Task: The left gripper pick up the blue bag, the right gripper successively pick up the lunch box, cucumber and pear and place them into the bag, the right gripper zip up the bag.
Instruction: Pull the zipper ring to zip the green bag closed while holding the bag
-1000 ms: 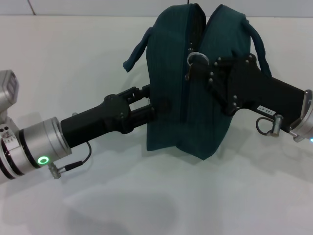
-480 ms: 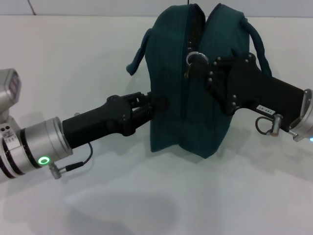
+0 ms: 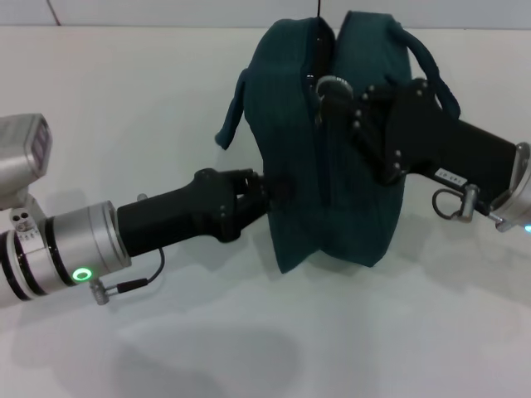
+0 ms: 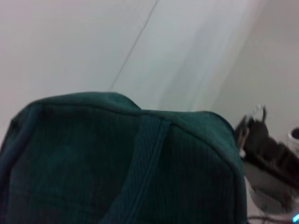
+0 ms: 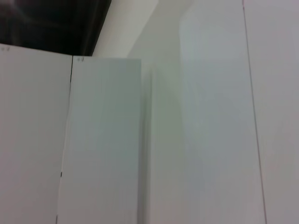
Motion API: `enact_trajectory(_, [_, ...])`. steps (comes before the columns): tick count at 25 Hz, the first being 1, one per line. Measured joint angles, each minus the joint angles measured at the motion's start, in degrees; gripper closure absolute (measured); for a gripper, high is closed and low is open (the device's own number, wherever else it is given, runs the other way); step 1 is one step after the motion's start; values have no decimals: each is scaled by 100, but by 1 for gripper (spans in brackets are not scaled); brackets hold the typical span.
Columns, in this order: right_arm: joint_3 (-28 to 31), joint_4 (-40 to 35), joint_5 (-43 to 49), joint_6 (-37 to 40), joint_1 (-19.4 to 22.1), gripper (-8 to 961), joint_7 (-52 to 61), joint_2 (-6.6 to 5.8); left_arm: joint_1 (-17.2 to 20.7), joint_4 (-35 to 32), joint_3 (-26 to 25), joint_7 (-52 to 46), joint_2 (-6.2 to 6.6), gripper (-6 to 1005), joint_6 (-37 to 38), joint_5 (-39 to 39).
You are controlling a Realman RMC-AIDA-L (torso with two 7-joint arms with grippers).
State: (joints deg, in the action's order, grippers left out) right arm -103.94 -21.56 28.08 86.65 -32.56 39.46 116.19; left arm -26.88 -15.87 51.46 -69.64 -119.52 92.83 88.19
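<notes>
So, roughly how it all sits:
table [image 3: 166, 83]: plain white, filling the head view, everything else on top of it.
blue bag [image 3: 332, 199]: centre of frame, upright, zip seam up top still open above the pull; lunch box, cucumber and pear nowhere visible, so presumably inside.
left gripper [image 3: 264, 192]: lower left, reaching in, fingers pinched together on the bag's side fabric, probably to brace it against the zip pull.
right gripper [image 3: 328, 98]: from right edge, tips at the ring zipper pull [image 3: 333, 84] near top centre; closed.
</notes>
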Motion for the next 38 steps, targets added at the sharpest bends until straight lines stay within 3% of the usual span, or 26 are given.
enact_trajectory(20, [63, -129, -214, -116, -70, 948, 58, 0, -7, -97, 159, 141, 14, 923, -43, 668])
enact_trajectory(30, [78, -137, -220, -255, -66, 947, 837, -12, 3, -254, 215, 186, 29, 924, 22, 1032])
enact_trajectory(38, [223, -96, -285, -283, -38, 947, 1143, -36, 53, -251, 334, 192, 120, 924, 202, 1122])
